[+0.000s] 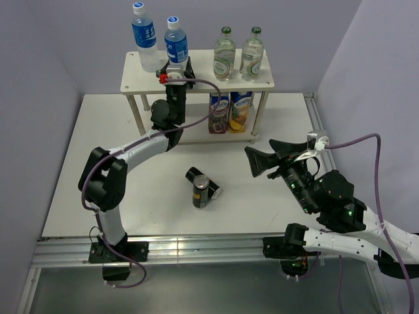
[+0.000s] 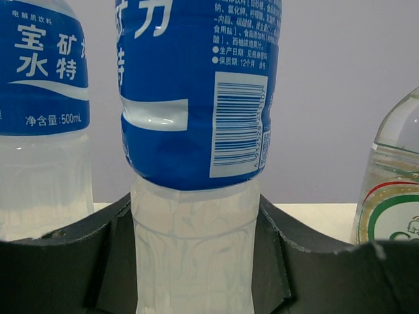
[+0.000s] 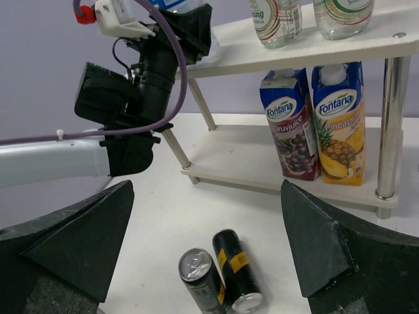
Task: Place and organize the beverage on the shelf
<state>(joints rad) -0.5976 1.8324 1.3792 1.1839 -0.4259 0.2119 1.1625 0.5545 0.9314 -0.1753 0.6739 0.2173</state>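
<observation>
The shelf (image 1: 137,78) stands at the back of the table. On its top board are a blue-labelled water bottle (image 1: 145,42) and two green-capped glass bottles (image 1: 224,53) (image 1: 252,52). My left gripper (image 1: 175,70) is shut on a second water bottle (image 1: 175,40), which stands upright on the top board beside the first. In the left wrist view the fingers (image 2: 111,248) hug this bottle (image 2: 196,98) low on both sides. Two dark cans lie mid-table, one upright (image 1: 200,193), one on its side (image 1: 208,183). My right gripper (image 1: 268,156) is open and empty, right of the cans (image 3: 222,278).
Two juice cartons (image 1: 219,112) (image 1: 240,111) stand on the shelf's lower board (image 3: 242,157) at the right. The left arm (image 1: 141,147) stretches across the table's left half to the shelf. A purple wall closes in behind and beside the shelf.
</observation>
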